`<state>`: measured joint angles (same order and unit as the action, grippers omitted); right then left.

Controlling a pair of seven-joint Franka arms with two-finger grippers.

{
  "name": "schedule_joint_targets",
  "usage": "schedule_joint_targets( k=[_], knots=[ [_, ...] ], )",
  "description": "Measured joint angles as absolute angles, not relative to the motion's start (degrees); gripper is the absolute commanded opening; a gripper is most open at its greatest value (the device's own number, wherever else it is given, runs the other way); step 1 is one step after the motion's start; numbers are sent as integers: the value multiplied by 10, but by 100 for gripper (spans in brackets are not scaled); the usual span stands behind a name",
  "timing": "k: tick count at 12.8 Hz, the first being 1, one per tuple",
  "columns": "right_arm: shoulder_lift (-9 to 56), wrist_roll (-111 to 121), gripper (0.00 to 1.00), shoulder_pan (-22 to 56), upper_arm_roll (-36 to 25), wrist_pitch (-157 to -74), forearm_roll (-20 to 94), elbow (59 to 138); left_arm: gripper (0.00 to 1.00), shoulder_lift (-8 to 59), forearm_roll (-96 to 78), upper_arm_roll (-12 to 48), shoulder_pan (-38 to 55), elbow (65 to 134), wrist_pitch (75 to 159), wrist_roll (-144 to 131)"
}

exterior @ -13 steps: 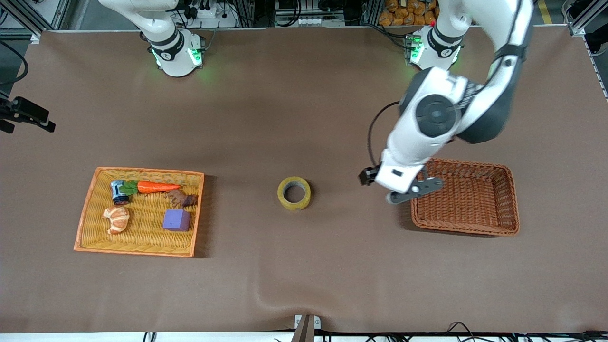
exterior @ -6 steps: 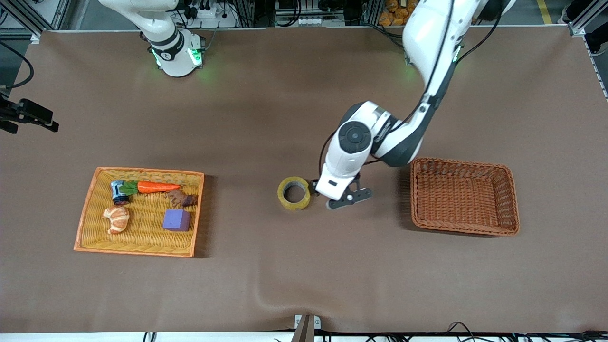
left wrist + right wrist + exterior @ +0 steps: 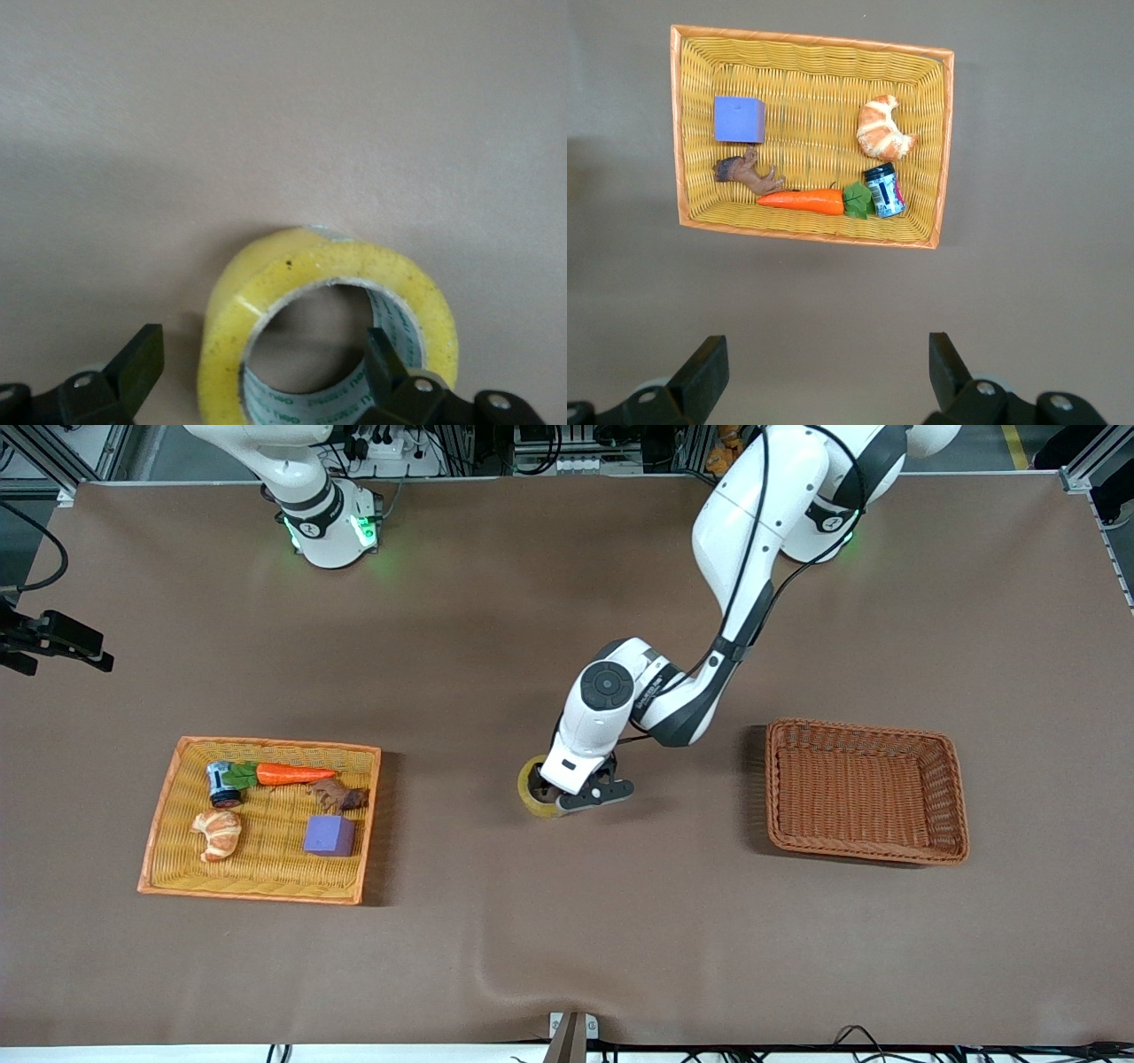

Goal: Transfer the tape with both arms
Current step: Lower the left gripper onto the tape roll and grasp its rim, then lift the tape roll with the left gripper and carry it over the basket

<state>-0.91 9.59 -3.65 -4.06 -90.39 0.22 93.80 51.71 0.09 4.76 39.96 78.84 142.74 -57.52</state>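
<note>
The tape (image 3: 530, 793), a yellowish ring with a grey printed core, lies flat in the middle of the table, partly hidden under the left arm's hand. My left gripper (image 3: 578, 794) is down at it and open. In the left wrist view the tape (image 3: 266, 292) fills the lower half, and the left gripper (image 3: 263, 359) straddles the ring's wall: one finger (image 3: 383, 354) stands in the hole, the other (image 3: 142, 359) outside the ring. Neither pad presses the roll. My right gripper (image 3: 826, 359) hangs open and empty high over bare table beside the yellow tray; this arm waits.
A yellow wicker tray (image 3: 266, 741) toward the right arm's end holds a carrot (image 3: 297, 774), a croissant (image 3: 218, 833), a purple cube (image 3: 330, 836), a small brown toy and a little can. An empty brown basket (image 3: 859, 729) sits toward the left arm's end. The cloth ripples (image 3: 496, 983) near the front edge.
The left arm swung from the brown basket's edge across to the tape and came down, its open fingers now astride the ring's wall. The right arm has barely moved.
</note>
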Motion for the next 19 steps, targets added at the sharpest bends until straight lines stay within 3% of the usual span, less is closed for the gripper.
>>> schedule_joint_targets(
  k=[2,3,4,5,11,19],
  knots=[
    [-9,96,100,-36,-40,-904,2,938,99,523,1,47,403,787,1427,-575],
    [-9,96,100,-36,-40,-904,2,938,42,526,1,46,405,787,1427,-575],
    [-9,96,100,-36,-40,-905,2,938,5,529,1,46,407,787,1428,-575],
    [-9,96,100,-36,-40,-905,2,938,0,530,3,45,408,786,1429,-571],
    [-7,96,100,-36,-39,-906,2,938,0,529,70,32,405,779,1427,-475],
    [-7,96,100,-36,-37,-910,2,937,0,453,76,1,360,754,1277,-391]
  ],
)
